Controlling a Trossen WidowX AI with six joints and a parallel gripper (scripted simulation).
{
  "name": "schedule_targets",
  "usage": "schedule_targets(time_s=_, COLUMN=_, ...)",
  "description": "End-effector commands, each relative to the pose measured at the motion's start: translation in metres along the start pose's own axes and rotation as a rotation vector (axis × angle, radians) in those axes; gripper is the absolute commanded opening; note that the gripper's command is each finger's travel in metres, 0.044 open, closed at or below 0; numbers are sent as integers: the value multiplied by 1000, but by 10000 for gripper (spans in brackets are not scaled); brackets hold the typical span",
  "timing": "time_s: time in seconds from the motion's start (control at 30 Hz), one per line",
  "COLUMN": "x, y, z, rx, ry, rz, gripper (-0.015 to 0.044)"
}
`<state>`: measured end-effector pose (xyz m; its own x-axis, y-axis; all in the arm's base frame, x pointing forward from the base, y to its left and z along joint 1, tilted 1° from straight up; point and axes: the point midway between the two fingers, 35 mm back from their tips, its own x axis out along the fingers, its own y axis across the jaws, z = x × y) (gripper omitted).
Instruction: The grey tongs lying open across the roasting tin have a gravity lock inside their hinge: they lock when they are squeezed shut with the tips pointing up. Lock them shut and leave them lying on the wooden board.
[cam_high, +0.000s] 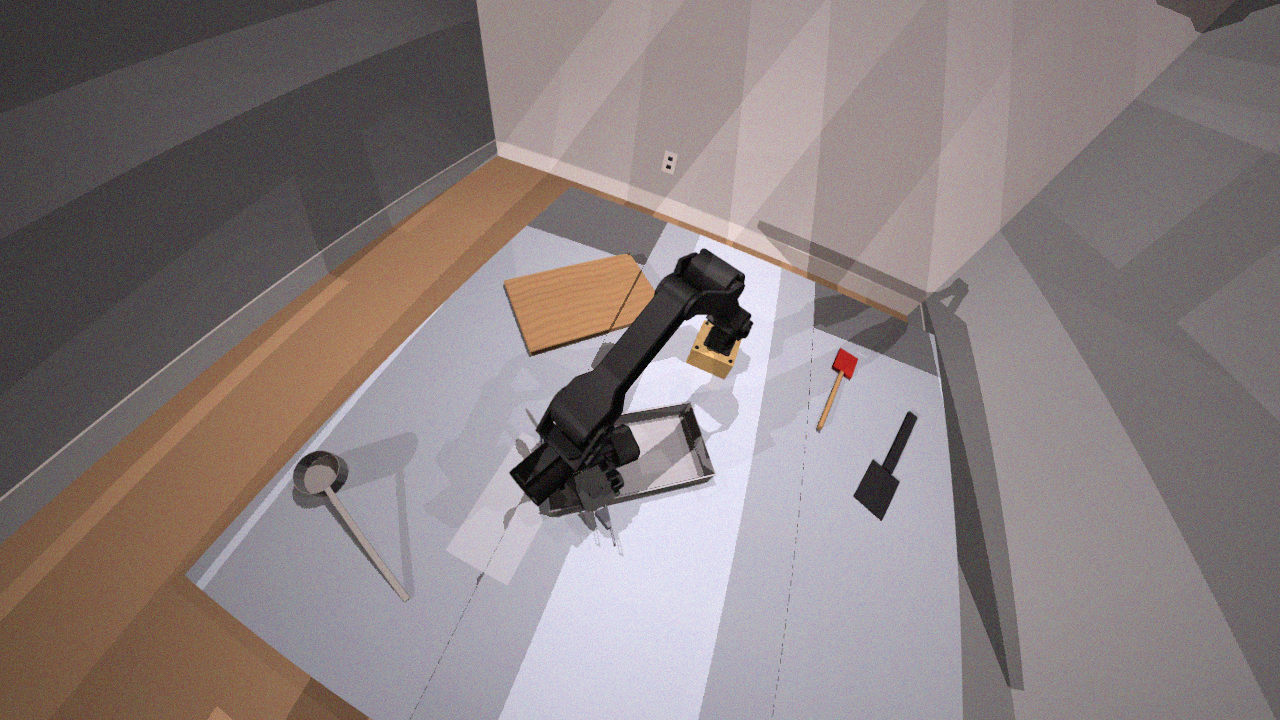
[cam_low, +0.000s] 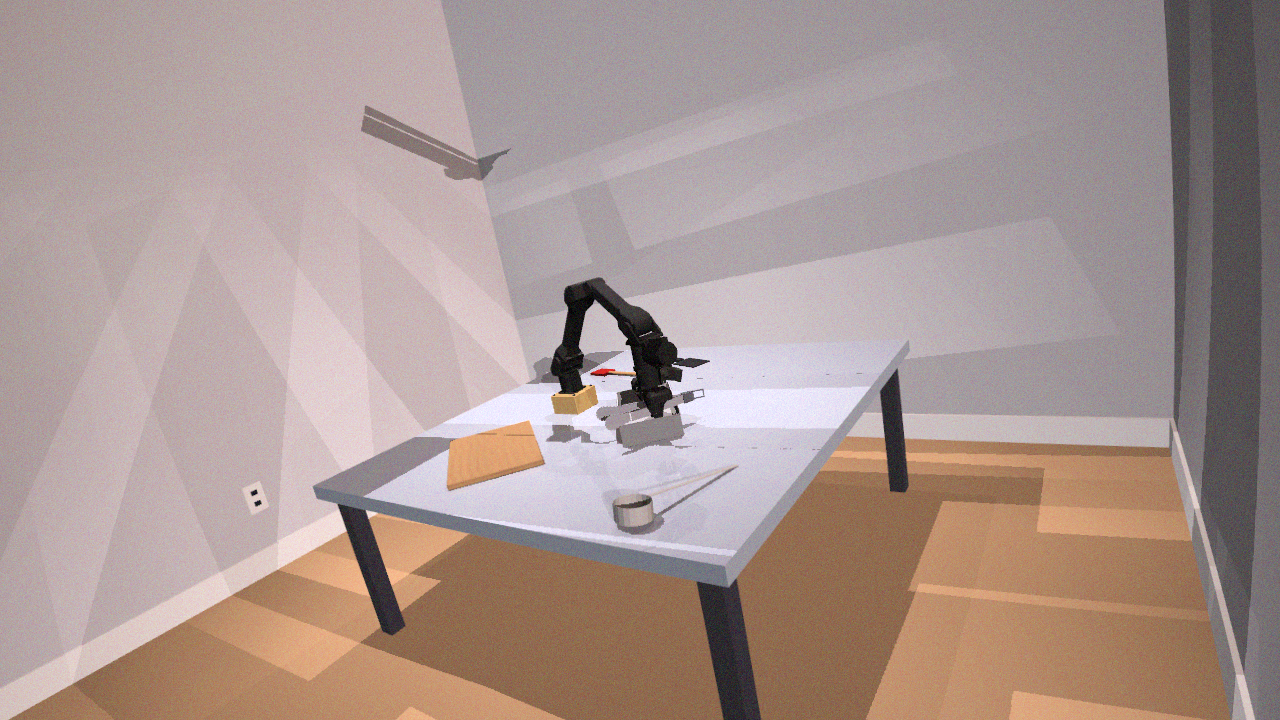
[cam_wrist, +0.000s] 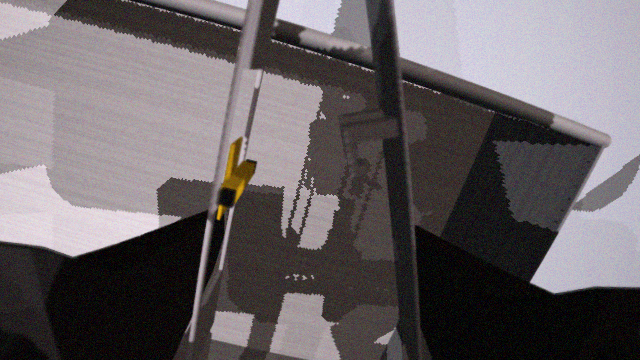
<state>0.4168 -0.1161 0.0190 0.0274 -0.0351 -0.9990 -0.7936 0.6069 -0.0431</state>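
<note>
The grey tongs (cam_high: 605, 522) (cam_low: 617, 414) (cam_wrist: 400, 200) lie across the roasting tin (cam_high: 699, 443) (cam_low: 648, 431) (cam_wrist: 125, 100). Their two arms stand well apart, converging towards the top of the wrist view; the hinge is outside it. A small yellow piece (cam_wrist: 238, 181) is on the left arm. My gripper (cam_low: 659, 410) (cam_wrist: 313, 229) reaches down over the tin, its black fingers against the outer sides of both arms, shut on the tongs at a wide spacing. The fingertips are partly hidden behind the arms. The wooden board (cam_high: 572, 304) (cam_low: 492, 456) lies flat, apart from the tin, with nothing on it.
A pan with a long handle (cam_high: 319, 477) (cam_low: 633, 512) stands near one table edge. A red-headed spatula (cam_high: 844, 363) (cam_low: 604, 371) and a black spatula (cam_high: 877, 489) (cam_low: 691, 362) lie beyond the tin. The arm stands on a yellow block (cam_high: 711, 360) (cam_low: 572, 402).
</note>
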Motion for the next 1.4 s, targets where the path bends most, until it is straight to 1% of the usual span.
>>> schedule_targets(time_s=0.0, x=-1, y=0, z=0, rx=0, ry=-1, rz=-1, gripper=288)
schedule_targets(time_s=1.37, x=-1, y=0, z=0, rx=0, ry=-1, rz=-1, gripper=15)
